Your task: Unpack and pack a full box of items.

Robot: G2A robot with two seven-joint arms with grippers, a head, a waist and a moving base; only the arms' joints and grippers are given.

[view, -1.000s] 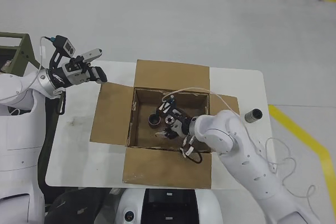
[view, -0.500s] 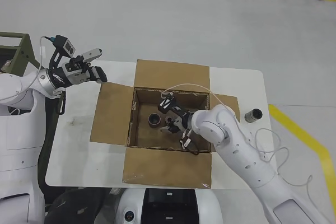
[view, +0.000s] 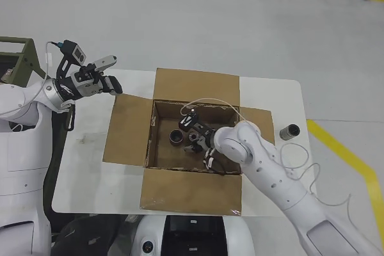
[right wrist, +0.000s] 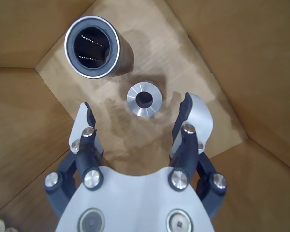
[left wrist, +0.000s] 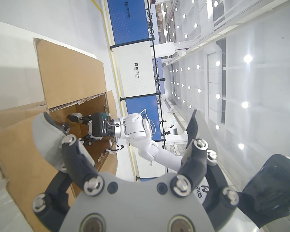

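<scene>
Starting on the left, the left pincer [view: 110, 73] hangs over the far-left corner of the white bench [view: 89, 160], jaws spread and nothing in them, so it looks parked.

In the middle sits the open brown cardboard box [view: 195, 84] with all its flaps folded out. On its floor stands the dark metal sleeve with a black bore [right wrist: 94, 49], upright, and just beside it a small silver metal bushing with a centre hole [right wrist: 144, 102], the two apart and not touching.

The right pincer [right wrist: 136, 100] is down inside the box, jaws released and straddling the bushing from above, not touching it yet.

Further right, another dark metal cylinder [view: 288, 132] lies on the bench outside the box, so this looks like the unpacking half, with two pieces left inside.

Next move is probably a straight drop so the pads sit on either side of the bushing, then a clench and a clean lift. It's small and smooth, so an off-centre squeeze could tip it or knock the sleeve.
</scene>
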